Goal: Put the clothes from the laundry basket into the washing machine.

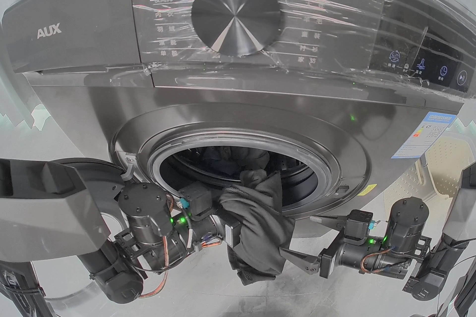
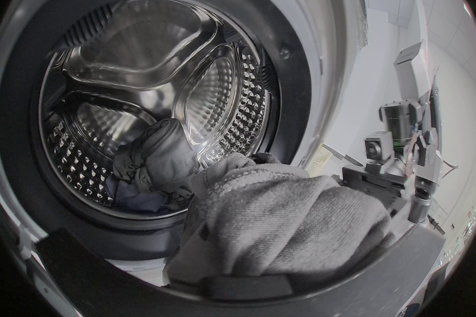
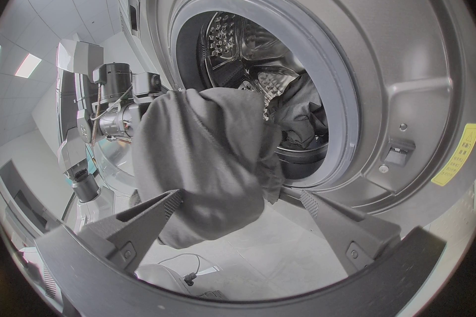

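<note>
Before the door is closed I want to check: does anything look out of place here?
Yes: the grey garment hangs over the rim of the washing machine, mostly outside the drum, while other clothes lie inside.

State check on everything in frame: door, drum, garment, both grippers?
washer door: open, swung to the robot's left.
drum: a few dark clothes inside.
left gripper: covered by cloth, grip hidden.
grey garment: carried on the left gripper, top end at the opening, rest hanging outside.
right gripper: open, empty, close by the grey garment.
</note>
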